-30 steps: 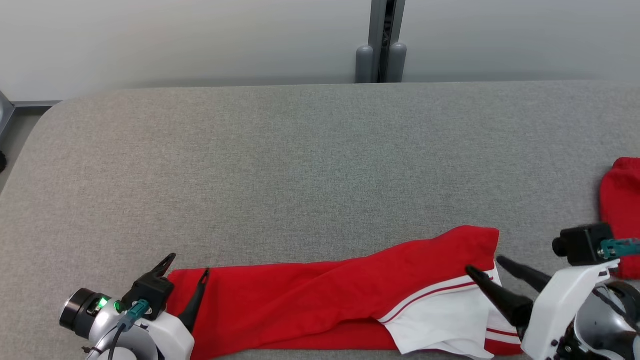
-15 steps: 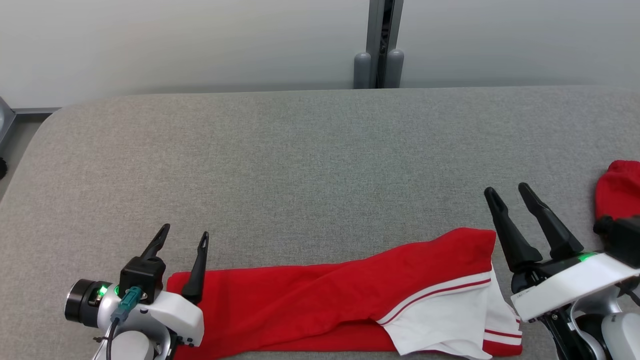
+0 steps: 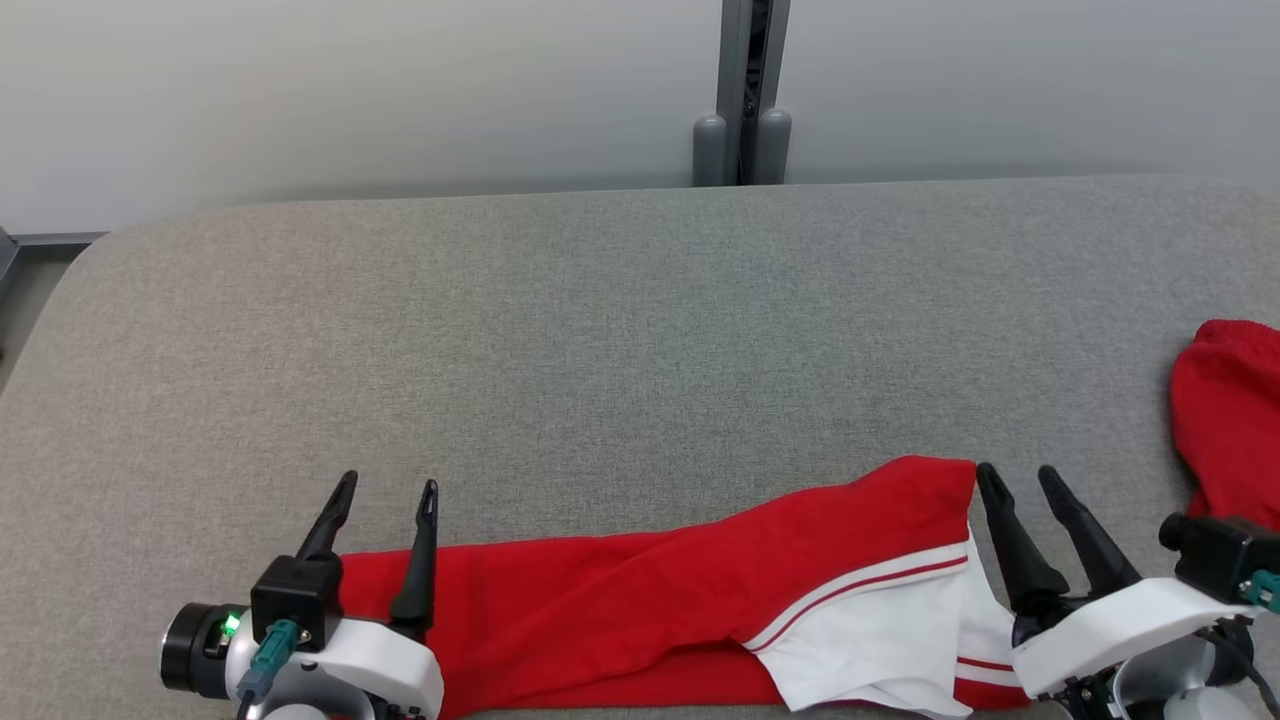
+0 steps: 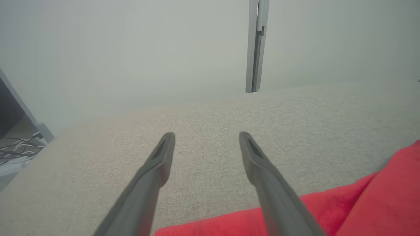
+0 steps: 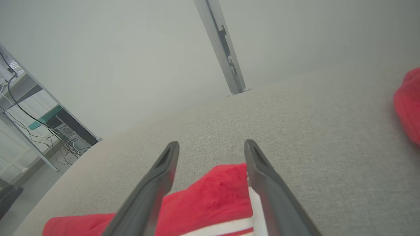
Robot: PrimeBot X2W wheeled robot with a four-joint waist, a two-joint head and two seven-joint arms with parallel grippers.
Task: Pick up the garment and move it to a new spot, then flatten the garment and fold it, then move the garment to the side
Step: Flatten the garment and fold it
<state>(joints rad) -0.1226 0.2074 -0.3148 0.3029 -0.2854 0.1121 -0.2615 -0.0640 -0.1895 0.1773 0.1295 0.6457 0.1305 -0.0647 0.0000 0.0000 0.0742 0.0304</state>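
The garment is red with a white panel and red stripes at its right end, lying folded into a long strip along the near edge of the grey table. My left gripper stands open at the strip's left end, fingers pointing away over bare table, nothing between them. In the left wrist view the red cloth lies low on the right. My right gripper is open at the strip's right end; in the right wrist view the red corner lies below and between its fingers, not gripped.
A second red cloth lies bunched at the table's right edge, also in the right wrist view. A grey post stands behind the table against the pale wall. Shelving and cables are off the table's left end.
The right gripper lifted off the garment's white end, swung up and right, then came back to the strip's right corner. The left gripper shifted slightly right and forward. The head camera moved a little.
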